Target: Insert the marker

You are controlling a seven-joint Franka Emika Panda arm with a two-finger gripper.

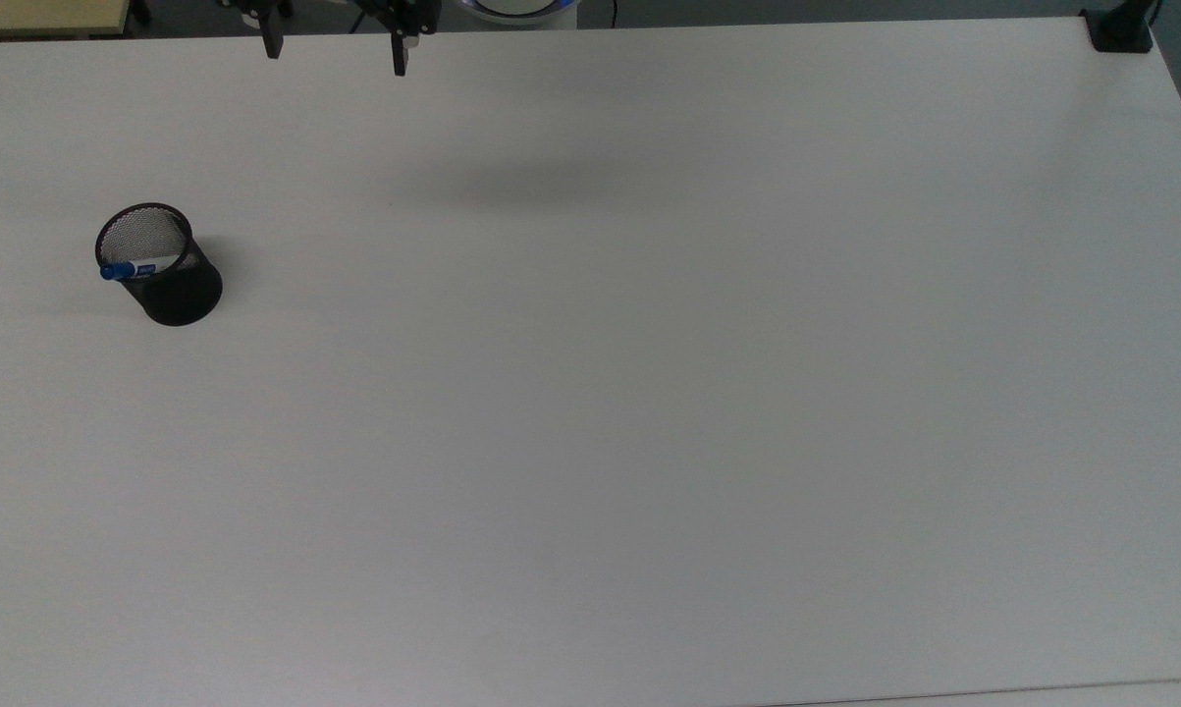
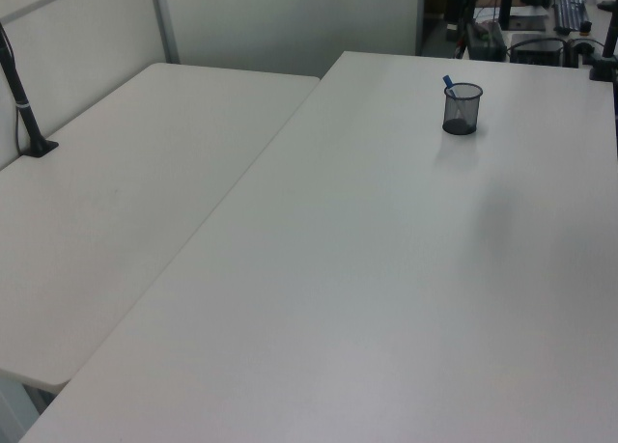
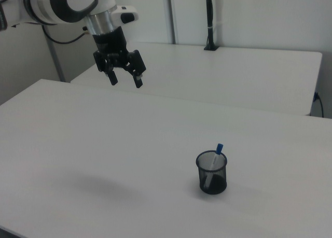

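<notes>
Big white rectangular worktop (image 1: 649, 393) (image 2: 386, 269) (image 3: 78, 144) carries the scene; a second white table (image 2: 126, 163) (image 3: 233, 72) butts against it, on the left view's left and behind it in the right view.

White-and-black robot arm (image 3: 67, 4) hangs high above the worktop at the right view's upper left. Its black two-finger hand (image 3: 125, 82) points down, fingers spread apart w/ nothing between them. In the top view the hand (image 1: 336, 54) sits at the upper edge, just the two dark fingertips (image 1: 399, 61) showing, wide gap between. A soft shadow lies on the worktop below, towards the top view's middle.

Black post (image 3: 209, 20) on a clamp stands at the far table edge in the right view; a similar black post (image 2: 21, 96) w/ a cable stands at the left view's left. Black clamp base (image 1: 1120, 29) at the worktop's corner on the top view's upper right.

Black round mesh pen cup (image 1: 163, 267) (image 2: 462, 108) (image 3: 211, 172) stands upright on the worktop, near the top view's left edge, well apart from the hand.

Slim white-barrelled marker w/ blue cap (image 1: 134, 268) (image 2: 449, 83) (image 3: 213, 165) is inside the cup, leaning against the rim, blue cap end poking out over the top, lower end down on the cup's floor.
</notes>
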